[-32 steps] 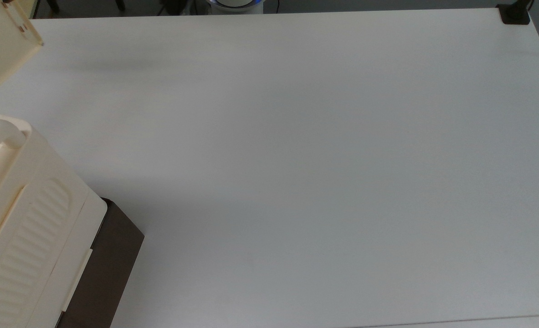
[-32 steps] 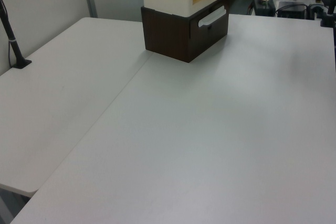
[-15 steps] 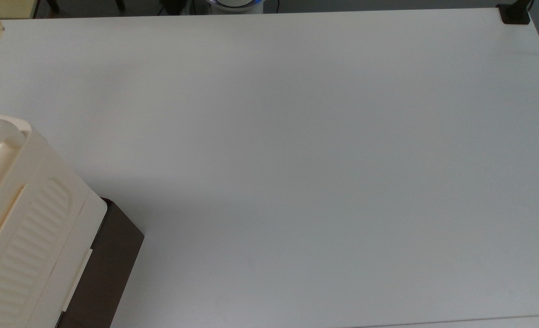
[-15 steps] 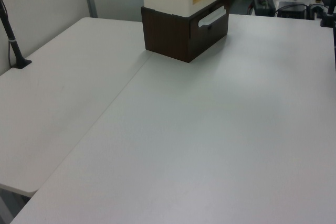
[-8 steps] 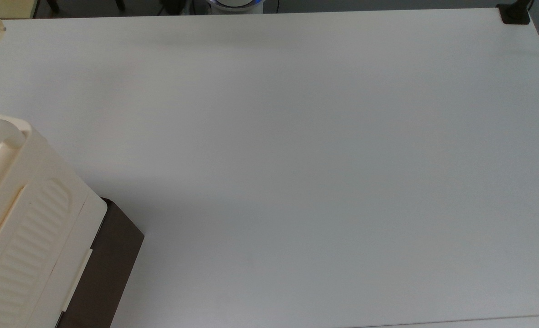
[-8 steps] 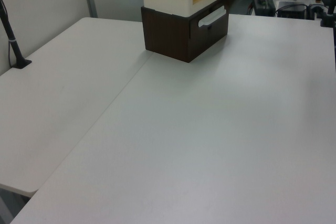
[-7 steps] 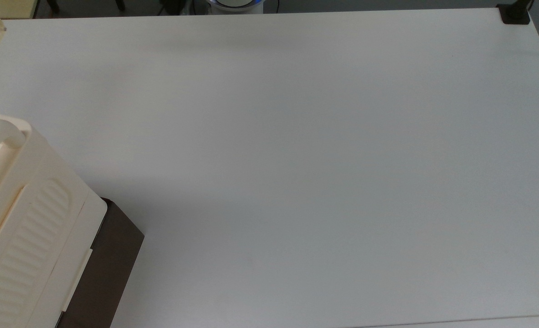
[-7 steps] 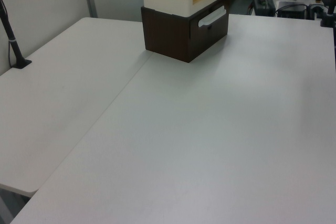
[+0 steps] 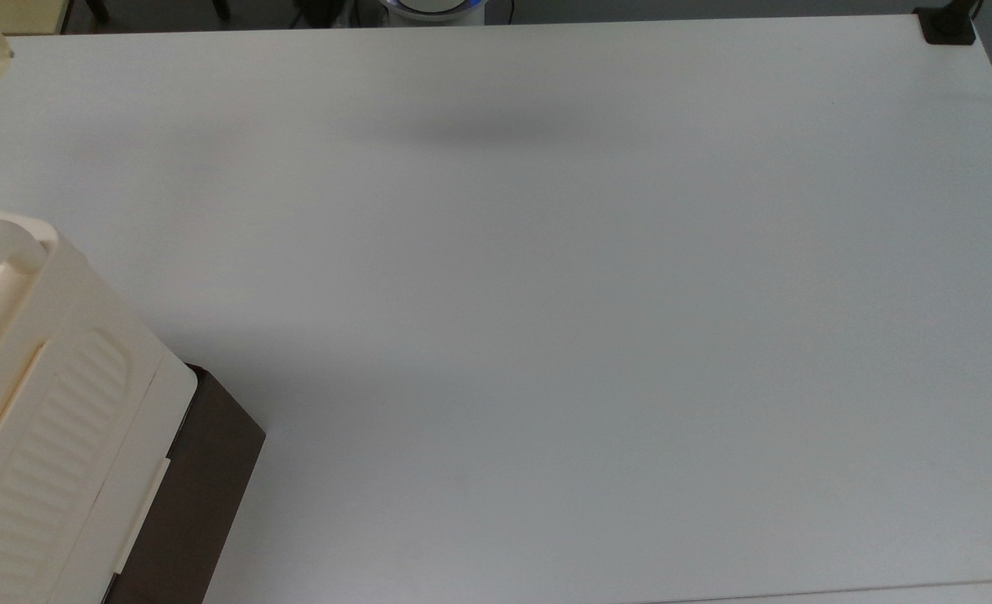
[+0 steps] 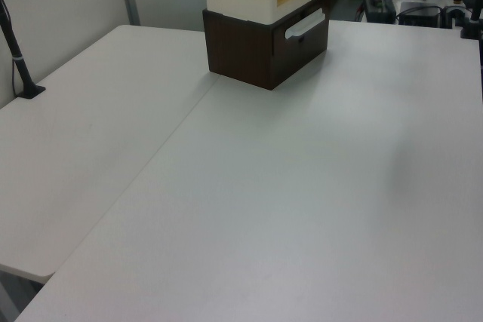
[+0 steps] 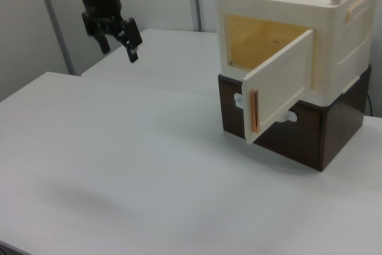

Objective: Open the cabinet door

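Up high, the end effector (image 11: 118, 39) hangs with its fingers spread, holding nothing, well apart from the cabinet (image 11: 310, 46). The cabinet door (image 11: 279, 85) stands swung out. It looks light, stiff and smooth; the orange strip (image 11: 255, 110) seems the best grip.

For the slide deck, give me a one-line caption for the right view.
Cabinet door swung wide open on the cabinet, its yellow interior exposed, while the open gripper hangs above the table, well away.
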Robot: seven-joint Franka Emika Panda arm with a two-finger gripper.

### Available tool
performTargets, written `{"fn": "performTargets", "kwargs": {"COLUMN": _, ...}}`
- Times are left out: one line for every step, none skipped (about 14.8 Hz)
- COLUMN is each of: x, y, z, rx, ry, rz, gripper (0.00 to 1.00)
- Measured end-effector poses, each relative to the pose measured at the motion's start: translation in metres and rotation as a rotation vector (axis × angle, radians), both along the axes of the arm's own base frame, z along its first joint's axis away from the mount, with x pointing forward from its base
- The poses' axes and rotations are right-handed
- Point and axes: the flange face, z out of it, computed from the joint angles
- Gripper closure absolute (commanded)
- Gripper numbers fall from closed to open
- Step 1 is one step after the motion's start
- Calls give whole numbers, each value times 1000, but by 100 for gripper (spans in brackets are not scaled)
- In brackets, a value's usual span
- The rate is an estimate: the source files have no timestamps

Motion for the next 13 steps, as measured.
{"fn": "performTargets", "kwargs": {"x": 6, "y": 6, "z": -12, "rx": -18, "ry": 24, "rz": 11, "gripper": 0}}
{"fn": "performTargets", "kwargs": {"x": 12, "y": 8, "z": -23, "rx": -31, "ry": 43, "rz": 16, "gripper": 0}}
{"fn": "performTargets", "kwargs": {"x": 18, "y": 9, "z": -31, "rx": -41, "ry": 52, "rz": 22, "gripper": 0}}
{"fn": "performTargets", "kwargs": {"x": 22, "y": 8, "z": -36, "rx": -49, "ry": 52, "rz": 31, "gripper": 0}}
{"fn": "performTargets", "kwargs": {"x": 24, "y": 6, "z": -38, "rx": -53, "ry": 52, "rz": 45, "gripper": 0}}
{"fn": "performTargets", "kwargs": {"x": 24, "y": 3, "z": -38, "rx": -57, "ry": 51, "rz": 63, "gripper": 0}}
{"fn": "performTargets", "kwargs": {"x": 24, "y": -1, "z": -36, "rx": -60, "ry": 49, "rz": 79, "gripper": 0}}
{"fn": "performTargets", "kwargs": {"x": 22, "y": -4, "z": -34, "rx": -62, "ry": 45, "rz": 91, "gripper": 0}}
{"fn": "performTargets", "kwargs": {"x": 21, "y": -7, "z": -32, "rx": -63, "ry": 42, "rz": 98, "gripper": 0}}
{"fn": "performTargets", "kwargs": {"x": 19, "y": -10, "z": -30, "rx": -62, "ry": 38, "rz": 97, "gripper": 0}}
{"fn": "performTargets", "kwargs": {"x": 16, "y": -12, "z": -27, "rx": -61, "ry": 35, "rz": 94, "gripper": 0}}
{"fn": "performTargets", "kwargs": {"x": 13, "y": -13, "z": -25, "rx": -60, "ry": 32, "rz": 92, "gripper": 0}}
{"fn": "performTargets", "kwargs": {"x": 11, "y": -14, "z": -23, "rx": -59, "ry": 29, "rz": 91, "gripper": 0}}
